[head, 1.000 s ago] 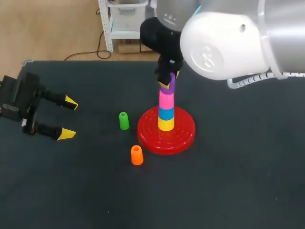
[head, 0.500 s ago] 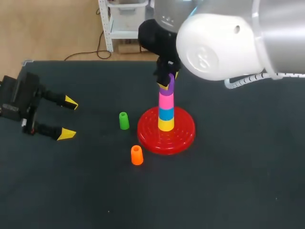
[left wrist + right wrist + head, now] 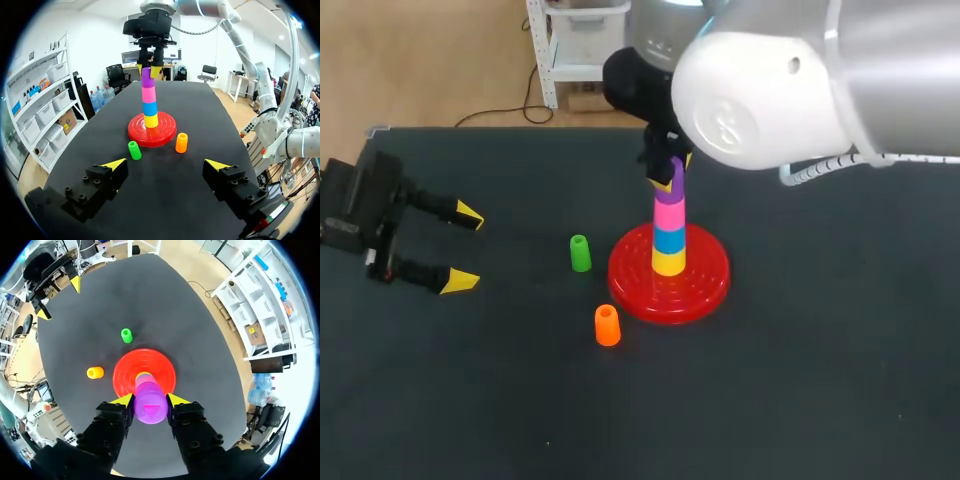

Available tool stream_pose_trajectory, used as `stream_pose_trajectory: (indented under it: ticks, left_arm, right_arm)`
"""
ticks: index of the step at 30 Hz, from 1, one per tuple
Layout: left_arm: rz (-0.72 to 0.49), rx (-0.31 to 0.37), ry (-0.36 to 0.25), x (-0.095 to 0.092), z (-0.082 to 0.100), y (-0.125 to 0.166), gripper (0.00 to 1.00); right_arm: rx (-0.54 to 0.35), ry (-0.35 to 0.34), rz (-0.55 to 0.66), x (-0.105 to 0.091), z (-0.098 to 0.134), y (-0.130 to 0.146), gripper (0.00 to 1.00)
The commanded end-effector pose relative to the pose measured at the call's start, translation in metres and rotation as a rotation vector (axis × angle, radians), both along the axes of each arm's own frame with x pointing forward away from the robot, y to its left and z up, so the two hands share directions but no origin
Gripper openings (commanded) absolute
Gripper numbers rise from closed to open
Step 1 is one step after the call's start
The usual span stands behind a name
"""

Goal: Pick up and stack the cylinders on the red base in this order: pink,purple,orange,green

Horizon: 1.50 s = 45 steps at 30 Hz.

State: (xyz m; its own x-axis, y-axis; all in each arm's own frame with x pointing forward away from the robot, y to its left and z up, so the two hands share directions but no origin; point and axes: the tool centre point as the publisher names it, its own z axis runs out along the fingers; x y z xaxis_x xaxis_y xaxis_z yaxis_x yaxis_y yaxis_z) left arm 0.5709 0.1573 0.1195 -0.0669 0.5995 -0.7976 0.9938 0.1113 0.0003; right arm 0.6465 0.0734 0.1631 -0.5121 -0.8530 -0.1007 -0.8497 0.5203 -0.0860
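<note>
Right wrist view shows the right jaws closed on the purple cylinder (image 3: 150,409), one yellow tip pressed to each side of it, directly over the red base (image 3: 162,371). From the head view the purple piece sits on top of the pink cylinder (image 3: 668,212), touching it or nearly so (I cannot tell whether it is fully seated). Pink itself rests on a blue cylinder (image 3: 668,238) and a yellow cylinder (image 3: 668,262), not on the base directly. So the step in hand looks like placing purple, second in the order. The next move probably calls for pressing it home, parting the jaws and lifting straight up, since a sideways pull could topple the tall stack. The orange cylinder (image 3: 94,372), next in turn, stands upright on the tabletop (image 3: 820,380) ahead of the right jaws, just beside the base rim. The green cylinder (image 3: 127,335) stands farther ahead, near the base. The left jaws stand wide apart and hold nothing, well short of both loose cylinders; nothing blocks the way to orange.
</note>
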Motion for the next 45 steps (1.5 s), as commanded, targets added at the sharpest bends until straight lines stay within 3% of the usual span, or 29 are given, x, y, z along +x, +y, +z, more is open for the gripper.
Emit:
stream_pose_trajectory:
  ticks: [1,20,26,27,28,45]
  left_arm:
    - [0.001,-0.004,-0.005,-0.0007,-0.0015,0.0004,1.0]
    - [0.001,-0.004,-0.005,-0.0007,-0.0015,0.0004,1.0]
    - [0.001,-0.004,-0.005,-0.0007,-0.0015,0.0004,1.0]
    - [0.001,-0.004,-0.005,-0.0007,-0.0015,0.0004,1.0]
    - [0.001,-0.004,-0.005,-0.0007,-0.0015,0.0004,1.0]
    - [0.001,-0.004,-0.005,-0.0007,-0.0015,0.0004,1.0]
  right_arm:
    - [-0.004,0.007,-0.003,0.0014,-0.0073,0.0003,0.0]
    - [0.019,0.012,-0.028,0.002,-0.0127,-0.0011,0.0]
    - [0.019,-0.024,-0.038,0.0022,-0.0101,-0.0007,0.0]
    - [0.019,-0.024,-0.038,0.0022,-0.0101,-0.0007,0.25]
    - [0.019,-0.024,-0.038,0.0022,-0.0101,-0.0007,1.0]
    - [0.027,-0.042,-0.051,0.0039,-0.0062,-0.0014,1.0]
